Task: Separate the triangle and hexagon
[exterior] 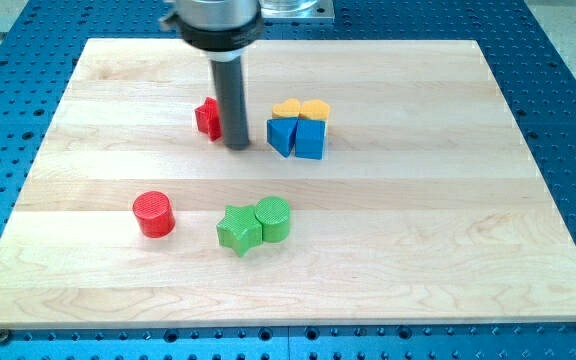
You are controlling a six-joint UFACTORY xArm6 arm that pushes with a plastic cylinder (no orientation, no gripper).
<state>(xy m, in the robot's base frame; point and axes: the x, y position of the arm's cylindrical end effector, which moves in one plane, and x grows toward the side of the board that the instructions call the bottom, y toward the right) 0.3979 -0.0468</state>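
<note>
My tip (236, 146) rests on the board just right of a red block (207, 117), which the rod partly hides; its shape is unclear. To the tip's right a blue triangle (282, 135) touches a blue cube (311, 138). Behind them sit a yellow hexagon (287, 108) and a yellow heart (315, 109), touching each other and the blue blocks. The tip stands about 35 pixels left of the blue triangle.
A red cylinder (154, 214) stands at the lower left. A green star (238, 229) and a green cylinder (274, 219) touch each other below the tip. The wooden board (468, 250) lies on a blue perforated table.
</note>
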